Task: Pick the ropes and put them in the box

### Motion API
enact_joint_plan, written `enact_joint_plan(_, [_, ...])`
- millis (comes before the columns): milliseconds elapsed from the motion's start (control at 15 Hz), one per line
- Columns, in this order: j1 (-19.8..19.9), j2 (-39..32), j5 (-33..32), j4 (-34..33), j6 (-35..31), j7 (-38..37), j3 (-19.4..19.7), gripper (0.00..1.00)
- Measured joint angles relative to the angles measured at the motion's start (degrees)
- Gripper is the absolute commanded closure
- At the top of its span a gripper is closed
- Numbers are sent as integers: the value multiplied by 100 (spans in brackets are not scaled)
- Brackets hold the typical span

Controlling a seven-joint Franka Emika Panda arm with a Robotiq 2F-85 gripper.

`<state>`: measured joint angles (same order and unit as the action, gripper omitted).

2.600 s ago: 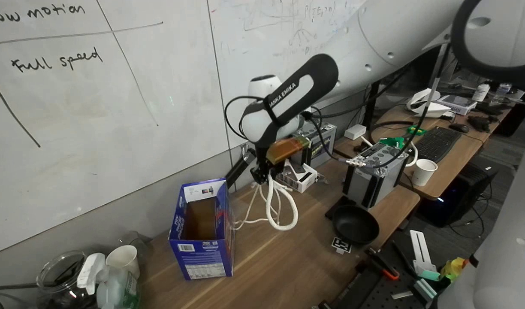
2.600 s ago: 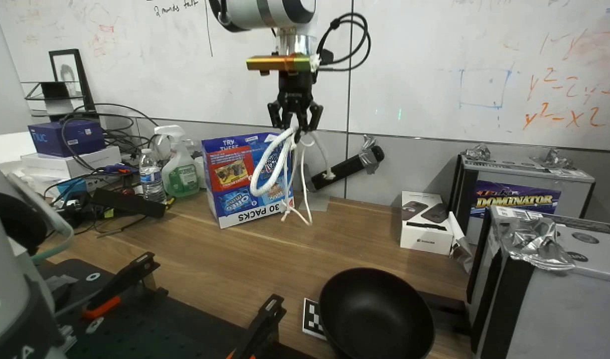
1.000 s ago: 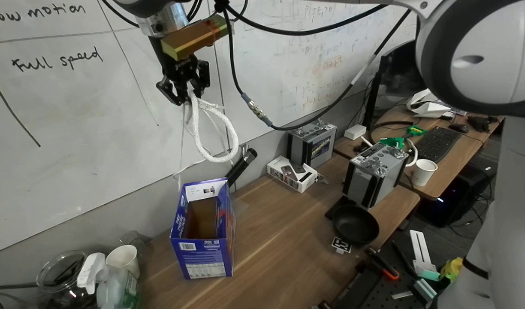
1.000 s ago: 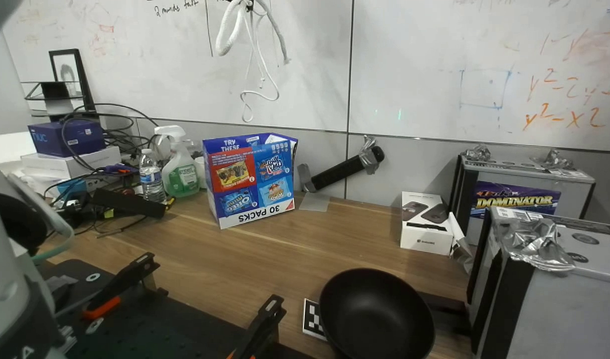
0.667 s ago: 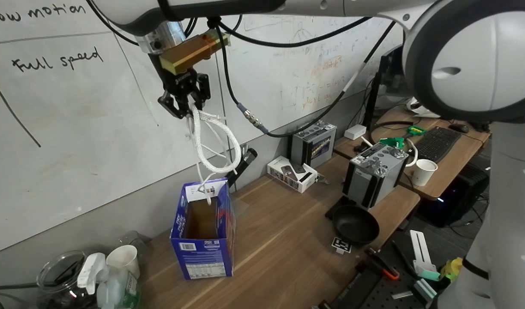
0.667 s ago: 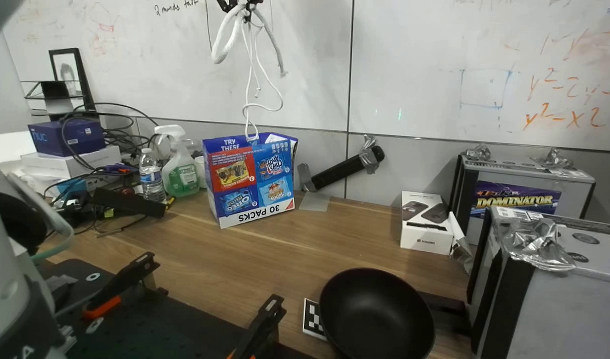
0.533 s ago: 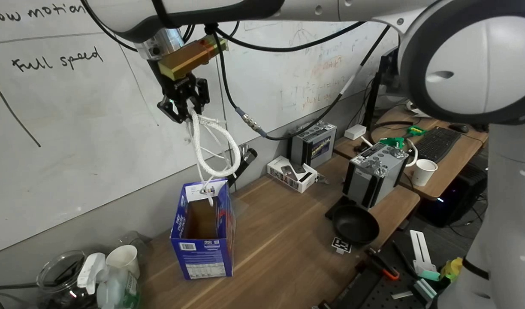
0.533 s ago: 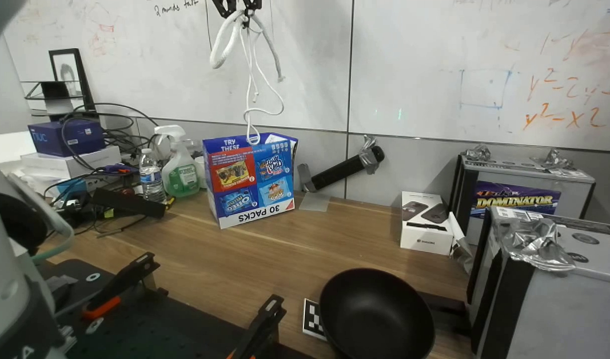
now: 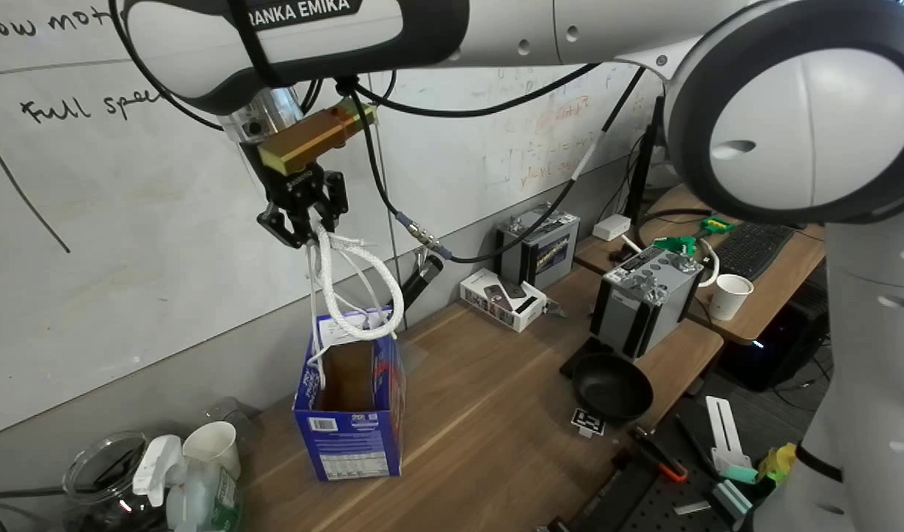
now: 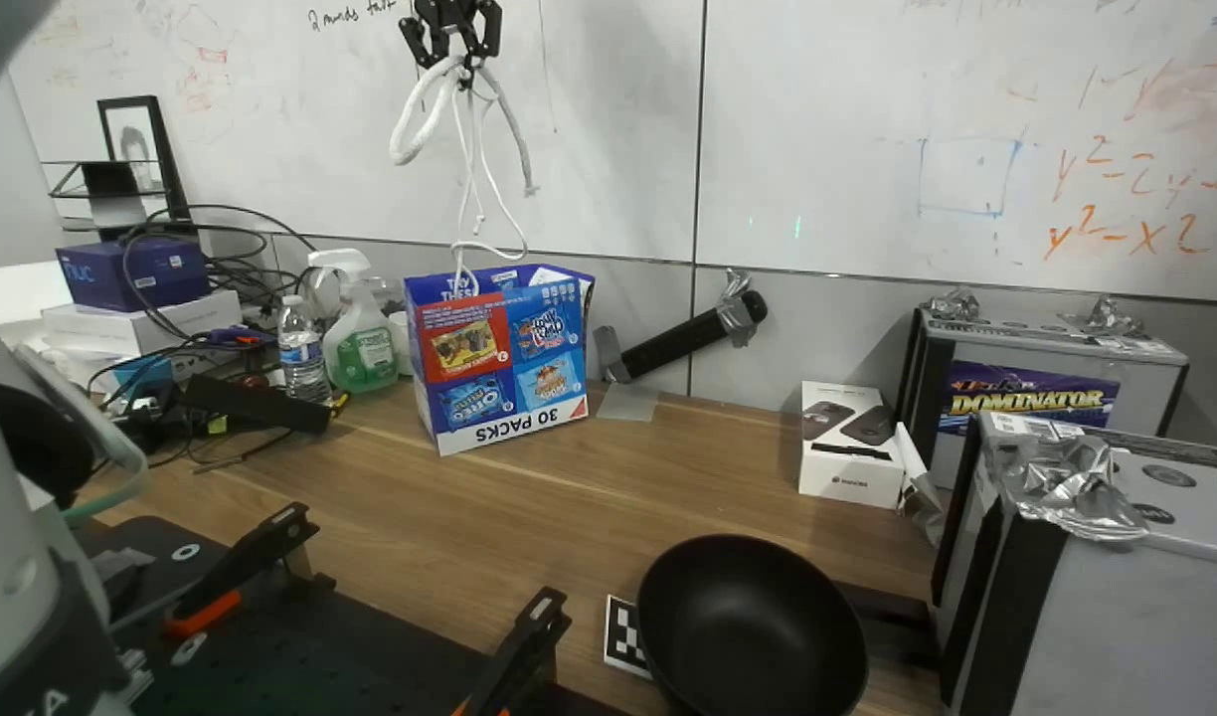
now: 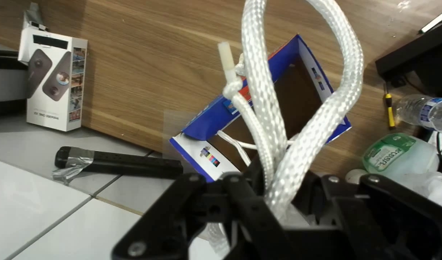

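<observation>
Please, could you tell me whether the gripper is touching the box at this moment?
Apart. In an exterior view, the gripper is high above the box, with whiteboard visible between them; the ropes hang in that gap.

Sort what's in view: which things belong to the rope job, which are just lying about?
Job: white ropes, held in the pincer; open blue box.

Lying about: black pan; white carton; spray bottle; water bottle; checkered marker card; screwdriver.

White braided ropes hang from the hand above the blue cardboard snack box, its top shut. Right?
Not shut: the blue cardboard snack box is open; the wrist view shows its brown interior. The white braided ropes do hang from the hand above it.
</observation>
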<state>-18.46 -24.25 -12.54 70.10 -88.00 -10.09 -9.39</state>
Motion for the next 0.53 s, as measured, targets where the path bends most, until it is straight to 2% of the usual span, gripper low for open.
enact_joint_plan(333, [5,-5,90,313,-377,-57,-3,89])
enact_joint_plan(533, [22,1,90,605,-859,-279,18,89])
